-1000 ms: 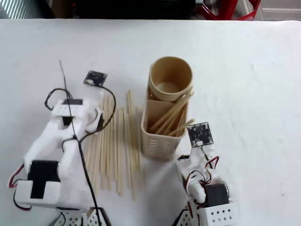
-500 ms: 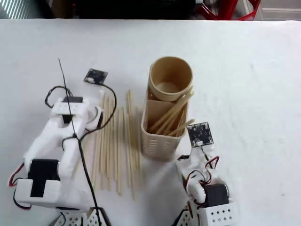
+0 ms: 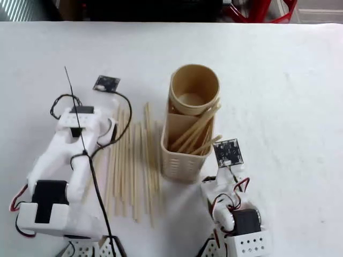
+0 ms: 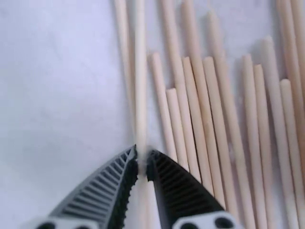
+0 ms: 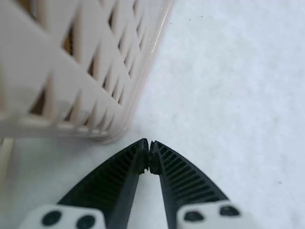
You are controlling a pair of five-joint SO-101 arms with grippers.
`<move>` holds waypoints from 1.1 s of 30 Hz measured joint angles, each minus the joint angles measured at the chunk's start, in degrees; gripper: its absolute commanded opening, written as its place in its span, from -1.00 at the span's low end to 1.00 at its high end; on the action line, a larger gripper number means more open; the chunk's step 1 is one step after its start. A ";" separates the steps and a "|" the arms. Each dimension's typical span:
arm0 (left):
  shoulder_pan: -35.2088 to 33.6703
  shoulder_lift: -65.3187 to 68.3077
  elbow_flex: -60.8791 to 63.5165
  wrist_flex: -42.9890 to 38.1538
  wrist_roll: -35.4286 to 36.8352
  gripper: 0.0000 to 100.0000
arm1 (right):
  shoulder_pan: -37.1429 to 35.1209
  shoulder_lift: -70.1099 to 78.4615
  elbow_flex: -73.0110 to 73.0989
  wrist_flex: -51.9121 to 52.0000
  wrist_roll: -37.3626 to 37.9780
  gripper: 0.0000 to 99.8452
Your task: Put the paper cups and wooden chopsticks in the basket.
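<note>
The chopsticks (image 4: 190,95) are pale bare wood, matt and smooth (faint grain shows up close). At the centre of the high view the basket (image 3: 179,163) is cream plastic lattice with a slight sheen; the paper cup (image 3: 187,99) in its upper end is tan matt paper. The left gripper (image 4: 141,167) and right gripper (image 5: 149,157) have black ribbed matt plastic fingers. The table (image 3: 278,80) is white, matt, finely grainy

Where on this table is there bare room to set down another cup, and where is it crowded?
Bare table lies right of the basket and cup, and along the far edge behind them. It is crowded between the left arm and the basket, where loose chopsticks lie side by side, and in front of the basket, where the right arm sits.
</note>
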 measured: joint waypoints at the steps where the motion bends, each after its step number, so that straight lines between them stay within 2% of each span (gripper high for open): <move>1: 0.00 0.00 0.00 0.00 0.00 -0.96 | 0.00 0.00 0.00 0.00 0.00 -0.96; 6: 0.00 -0.79 3.78 -6.95 0.00 -0.96 | 0.00 0.00 0.00 0.00 0.00 -0.96; 11: -0.09 -10.90 11.25 -9.93 0.00 -0.95 | 0.00 0.00 0.00 0.00 0.00 -0.96; 27: 0.00 -27.52 14.59 -8.97 0.44 -0.96 | 0.00 0.00 0.00 0.00 0.00 -0.96; 33: 6.59 -38.95 12.75 -5.63 0.44 -0.95 | 0.00 0.00 0.00 0.00 0.00 -0.96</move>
